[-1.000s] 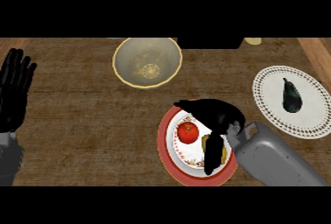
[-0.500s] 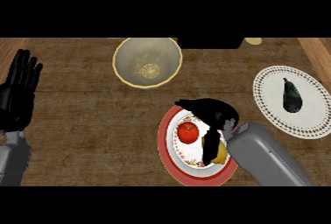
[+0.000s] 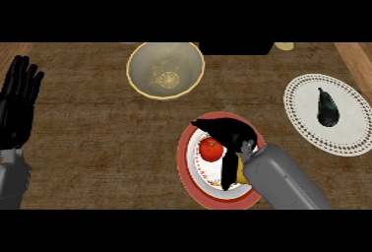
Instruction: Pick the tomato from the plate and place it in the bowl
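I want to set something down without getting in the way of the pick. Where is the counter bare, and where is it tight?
The widest bare counter lies between the resting left hand and the red-rimmed plate, below the bowl. A narrower strip runs between the bowl and the white plate. It is crowded at the red-rimmed plate, where the right hand hangs over the tomato.
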### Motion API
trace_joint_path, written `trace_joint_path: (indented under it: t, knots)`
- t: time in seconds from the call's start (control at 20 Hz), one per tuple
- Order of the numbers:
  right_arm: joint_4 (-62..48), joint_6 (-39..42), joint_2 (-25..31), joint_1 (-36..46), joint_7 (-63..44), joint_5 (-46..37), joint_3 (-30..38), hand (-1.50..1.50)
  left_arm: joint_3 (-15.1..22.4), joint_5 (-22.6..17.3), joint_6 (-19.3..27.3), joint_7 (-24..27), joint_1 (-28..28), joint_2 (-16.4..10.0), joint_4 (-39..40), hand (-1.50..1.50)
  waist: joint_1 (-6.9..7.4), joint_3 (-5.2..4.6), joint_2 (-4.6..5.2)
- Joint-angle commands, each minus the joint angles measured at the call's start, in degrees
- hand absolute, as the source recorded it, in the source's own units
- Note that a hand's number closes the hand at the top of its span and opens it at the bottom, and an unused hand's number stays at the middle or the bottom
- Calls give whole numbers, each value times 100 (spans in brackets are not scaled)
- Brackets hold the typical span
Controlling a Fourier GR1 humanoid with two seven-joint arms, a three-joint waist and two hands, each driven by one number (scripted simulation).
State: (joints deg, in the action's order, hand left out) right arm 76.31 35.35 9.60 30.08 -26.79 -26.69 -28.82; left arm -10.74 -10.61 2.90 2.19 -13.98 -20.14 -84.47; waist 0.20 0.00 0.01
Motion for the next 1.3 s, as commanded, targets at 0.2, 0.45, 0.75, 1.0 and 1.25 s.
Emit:
trace_joint_path:
  t: [0.2,0.45,0.75,1.0,1.25]
  knots:
    - [-233,-53,-243,-416,476,-734,94,-150,41,230,179,-230,-19,241,-293,0,-9,1,-4]
    - [-465,170,-275,-368,515,-976,355,-150,-260,65,-364,54,-67,-16,242,0,-19,-1,-1]
    - [-1404,-392,-433,-385,1042,-1526,361,-150,-196,200,-148,35,261,251,-238,0,13,1,3]
    - [-1402,-1061,-727,-474,1474,-1949,289,150,-130,232,-179,-30,65,346,-93,0,2,1,4]
    - [-1583,-1030,-923,-70,1598,-2203,539,150,-379,113,-461,-89,108,92,-62,0,5,0,0]
